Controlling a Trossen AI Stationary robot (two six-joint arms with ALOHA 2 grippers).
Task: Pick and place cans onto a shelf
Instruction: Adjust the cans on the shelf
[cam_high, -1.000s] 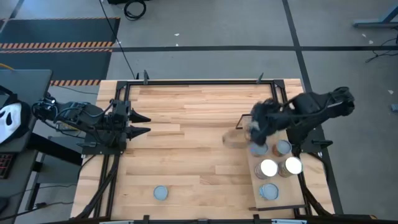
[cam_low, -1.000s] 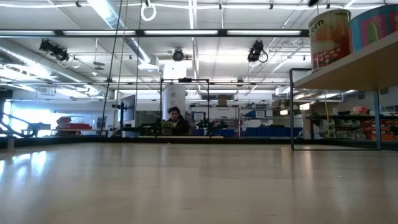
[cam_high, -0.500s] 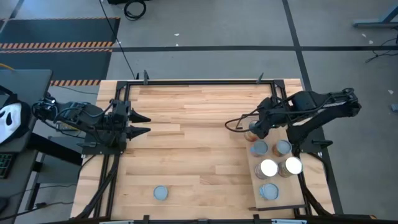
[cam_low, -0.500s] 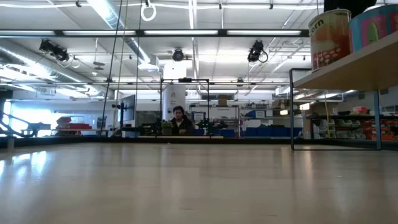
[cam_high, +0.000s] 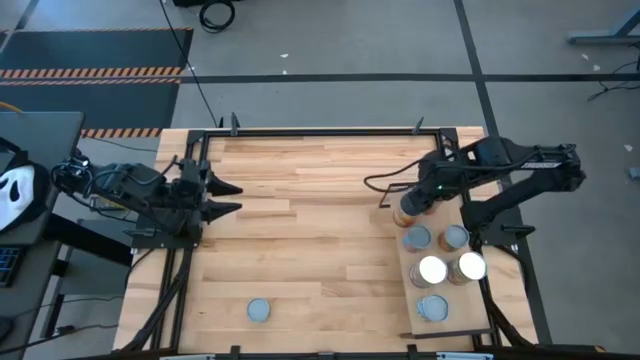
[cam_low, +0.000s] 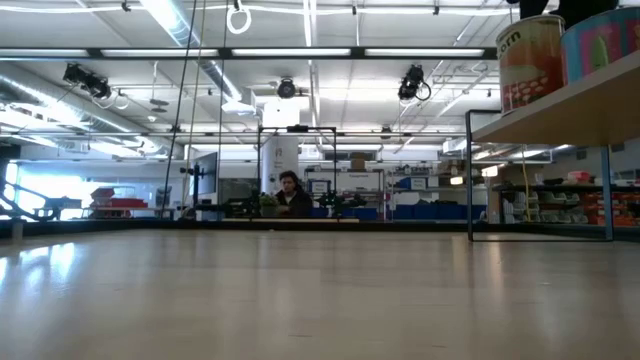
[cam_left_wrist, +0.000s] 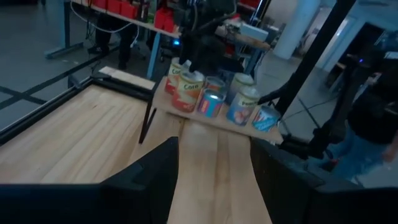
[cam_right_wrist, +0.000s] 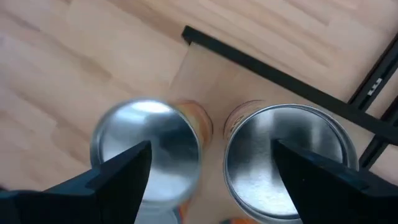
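The shelf (cam_high: 462, 300) is a pale board on a black frame at the table's right side. Several cans stand on it, among them silver tops (cam_high: 417, 238) and shiny white tops (cam_high: 432, 269). An orange-brown can (cam_high: 404, 213) stands at the shelf's far left corner. My right gripper (cam_high: 413, 203) hangs open just above it. In the right wrist view (cam_right_wrist: 221, 180) its fingers stand wide apart over two can tops, one (cam_right_wrist: 146, 149) and the other (cam_right_wrist: 289, 155). One more can (cam_high: 259, 311) stands on the table near the front. My left gripper (cam_high: 228, 198) is open and empty at the table's left edge.
The shelf's thin black edge (cam_right_wrist: 249, 56) runs just beyond the two cans. In the low view the shelf (cam_low: 560, 115) stands raised above the tabletop with labelled cans (cam_low: 530, 60) on it. A person (cam_low: 290, 195) sits far off in the room. Bare slatted tabletop (cam_high: 300, 230) lies between the arms.
My right gripper has gone toward the table's right edge. The orange-brown can still stands at the shelf's far left corner. The arm has then drawn back a little toward the right and far side, so more of the can shows.
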